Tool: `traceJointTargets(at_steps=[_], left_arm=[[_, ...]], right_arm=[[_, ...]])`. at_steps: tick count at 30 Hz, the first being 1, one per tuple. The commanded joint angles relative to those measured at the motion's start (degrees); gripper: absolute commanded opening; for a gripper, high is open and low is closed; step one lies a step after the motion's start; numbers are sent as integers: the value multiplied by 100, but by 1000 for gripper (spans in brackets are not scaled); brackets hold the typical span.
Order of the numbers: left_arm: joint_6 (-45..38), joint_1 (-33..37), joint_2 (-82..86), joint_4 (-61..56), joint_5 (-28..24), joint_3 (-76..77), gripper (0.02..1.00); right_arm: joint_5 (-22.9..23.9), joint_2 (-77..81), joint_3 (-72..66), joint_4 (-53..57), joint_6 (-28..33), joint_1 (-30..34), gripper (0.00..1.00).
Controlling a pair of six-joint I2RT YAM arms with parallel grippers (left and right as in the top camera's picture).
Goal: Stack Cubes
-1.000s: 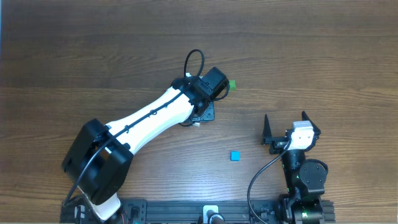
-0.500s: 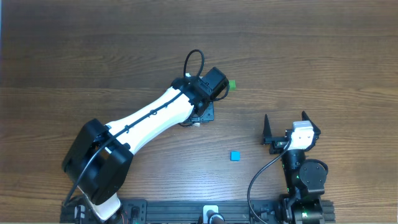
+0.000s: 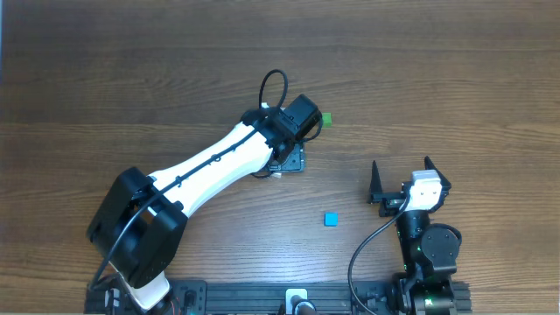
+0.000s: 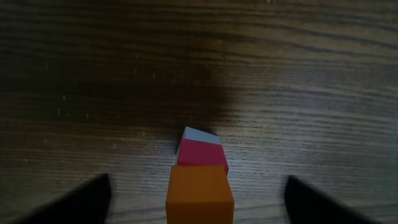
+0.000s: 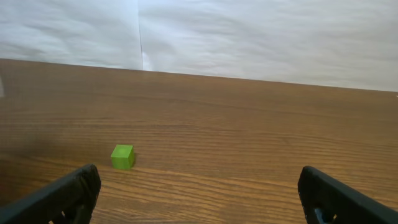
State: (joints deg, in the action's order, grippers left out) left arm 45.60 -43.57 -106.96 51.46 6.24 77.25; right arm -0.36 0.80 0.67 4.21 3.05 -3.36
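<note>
Stack (image 4: 200,168) sits dead centre btwn left jaws: orange cube (image 4: 199,190) on red cube (image 4: 201,153), white cube (image 4: 200,135) under that, on worktop (image 3: 437,70). Left jaws spread wide, touching nothing. Right jaws also released, near own base. Blue cube (image 3: 330,219) lies loose, well apart from right jaws; green cube (image 5: 123,156) just beyond left arm's wrist.

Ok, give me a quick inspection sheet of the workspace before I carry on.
Surface: brown wooden table, no spills seen.
Job's things: orange cube on red cube, pale cube under that; green cube and blue cube apart on the table.
Clutter: nothing seen.
Grippers: left gripper open, over the stack; right gripper open, holding nothing.
Cables: black cable loop on the left arm; second cable by the right arm's base.
Surroundings: white wall behind the table.
</note>
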Motion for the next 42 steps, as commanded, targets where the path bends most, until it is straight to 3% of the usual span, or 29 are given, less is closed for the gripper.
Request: traceJointTargets(at_steps=[1,9,15,23,27,38,42], left_arm=[[-42,28,63,-63,229,118,998],[-44,101,1331,-173,1104,118,998],[-297,726,2634,-264,1443,-39,998],[-1871,2868,4588,-1561,269,-1128,996],[-2490,3539,5626,-2358,20,-2286,993],[-3582,4214,8668,-4795,-704,-5705,998],[-3646,4295,9554,-5132,-914,-6485,996]], right_arm=[[-66,-42,-37,-9,4,42,993],[-66,-42,-37,-9,4,42,993],[-66,-42,-37,-9,4,42,993],[-66,-42,-37,-9,4,42,991],[-66,-42,-37,-9,4,42,991],[-66,-42,-39,-9,4,42,993],[-66,-42,-37,-9,4,42,993]])
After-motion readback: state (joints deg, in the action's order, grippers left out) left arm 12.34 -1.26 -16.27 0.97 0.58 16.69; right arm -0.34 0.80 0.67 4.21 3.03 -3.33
